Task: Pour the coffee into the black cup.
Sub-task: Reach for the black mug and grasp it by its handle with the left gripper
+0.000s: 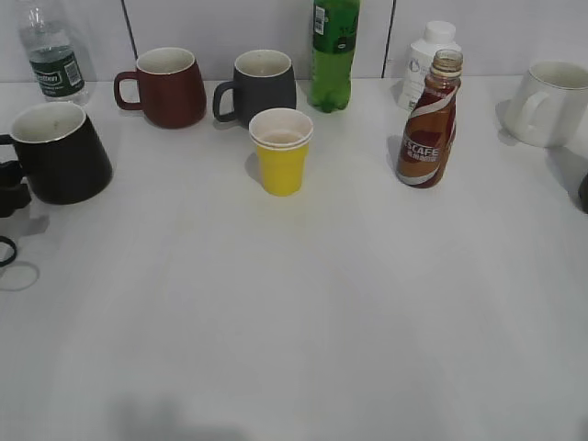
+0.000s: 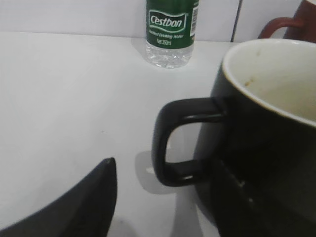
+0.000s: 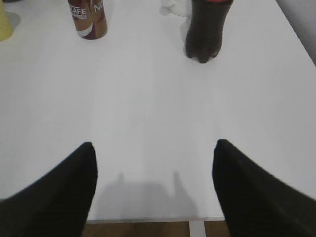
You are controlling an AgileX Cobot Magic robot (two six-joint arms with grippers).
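The black cup stands at the far left of the white table, pale inside and empty. In the left wrist view the black cup fills the right side, with its handle pointing left. My left gripper is open, with the handle between its two fingers; it shows at the left edge of the exterior view. The coffee bottle stands upright and uncapped at the right middle, and its base shows in the right wrist view. My right gripper is open and empty, over the table's near edge, far from the bottle.
A maroon mug, a dark grey mug, a green bottle, a white bottle, a white mug and a water bottle line the back. A yellow paper cup stands mid-table. A dark soda bottle stands ahead of my right gripper.
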